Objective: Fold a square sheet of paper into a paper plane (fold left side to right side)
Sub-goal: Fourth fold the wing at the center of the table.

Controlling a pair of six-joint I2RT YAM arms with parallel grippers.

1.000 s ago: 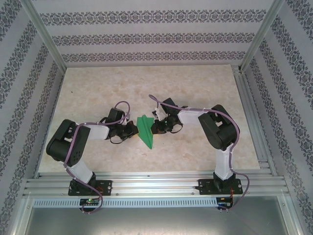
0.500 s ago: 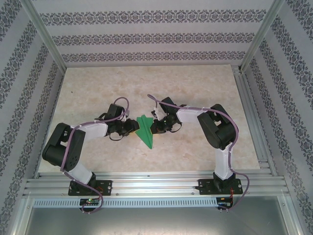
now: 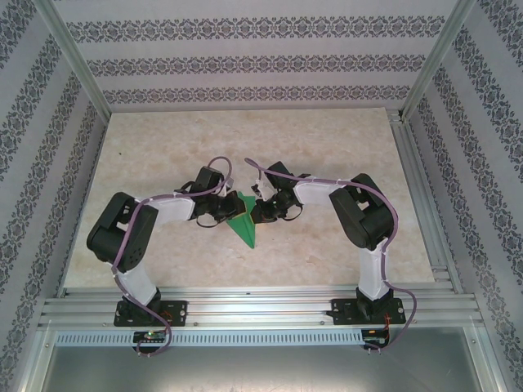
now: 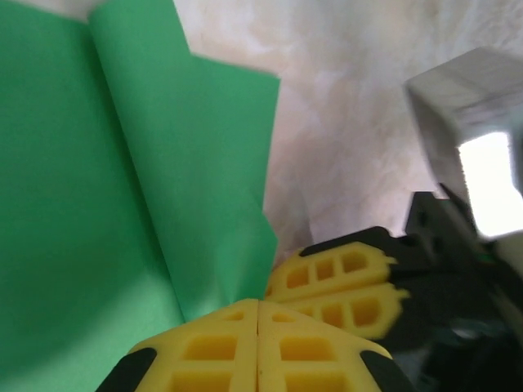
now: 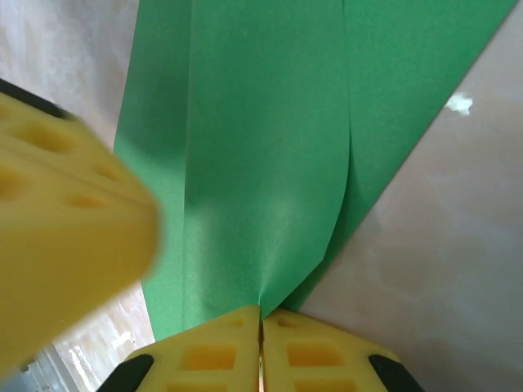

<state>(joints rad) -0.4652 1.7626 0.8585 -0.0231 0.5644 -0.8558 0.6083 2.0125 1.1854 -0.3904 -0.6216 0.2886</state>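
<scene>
a paper plane (image 3: 243, 220) lies flat on the worktop (image 3: 327, 147), about midway between its left and right edges and nearer the near edge than the far one. its pointed end faces the near edge and its wide end faces the far edge. the left gripper (image 3: 227, 209) is moving over the middle of the plane, and the right gripper (image 3: 260, 211) sits against its right side. the two grippers face each other across the paper, close together. both arm bases stand along the near edge, one toward each near corner.
</scene>
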